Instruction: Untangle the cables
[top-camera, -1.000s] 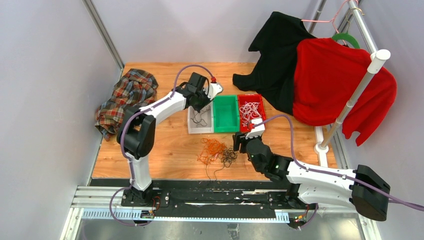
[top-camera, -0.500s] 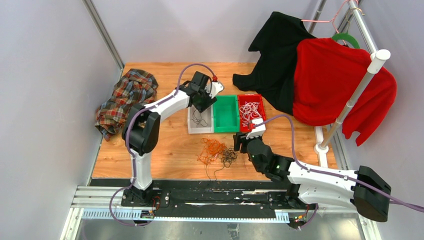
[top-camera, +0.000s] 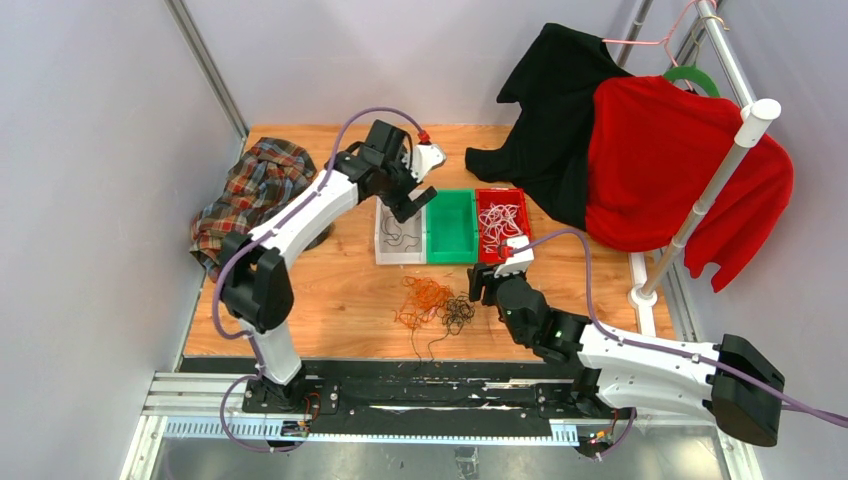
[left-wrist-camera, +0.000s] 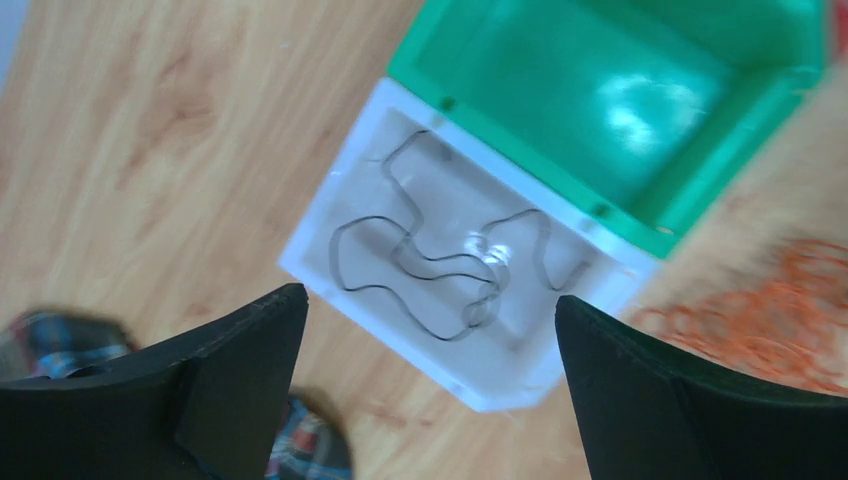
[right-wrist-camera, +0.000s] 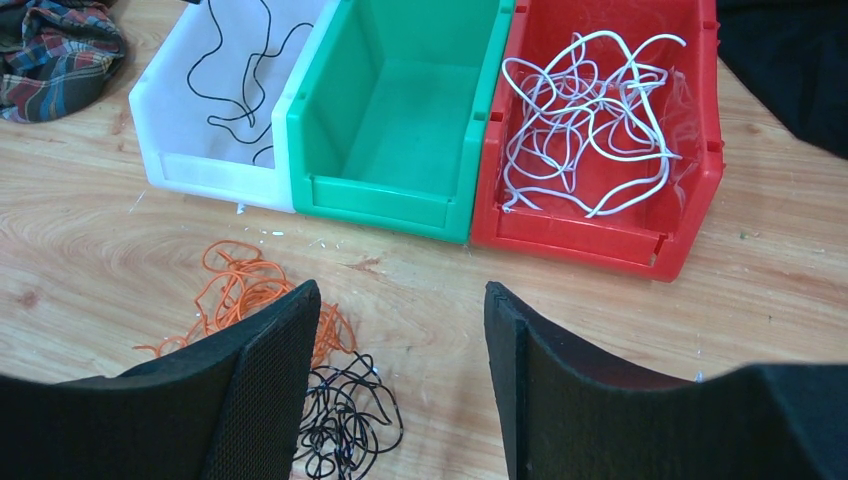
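Note:
An orange cable tangle (top-camera: 425, 298) and a black cable tangle (top-camera: 458, 313) lie touching on the table, in front of three bins. A black cable (left-wrist-camera: 440, 270) lies loose in the white bin (left-wrist-camera: 520, 385). White cables (right-wrist-camera: 585, 130) fill the red bin (right-wrist-camera: 600, 245), and the green bin (right-wrist-camera: 380, 195) between them holds nothing. My left gripper (left-wrist-camera: 430, 330) hangs open above the white bin (top-camera: 380, 240), with nothing between its fingers. My right gripper (right-wrist-camera: 402, 340) stands open low over the table, just right of the black tangle (right-wrist-camera: 345, 420) and the orange tangle (right-wrist-camera: 240, 290).
A plaid shirt (top-camera: 255, 195) lies bunched at the table's left edge. A black garment (top-camera: 555, 110) and a red sweater (top-camera: 670, 165) hang from a white rack (top-camera: 720, 170) at the right, with the black one draping onto the table's back right corner.
My left gripper has opened and lifted up and back from the white bin, leaving the black cable in it. The right arm has hardly moved.

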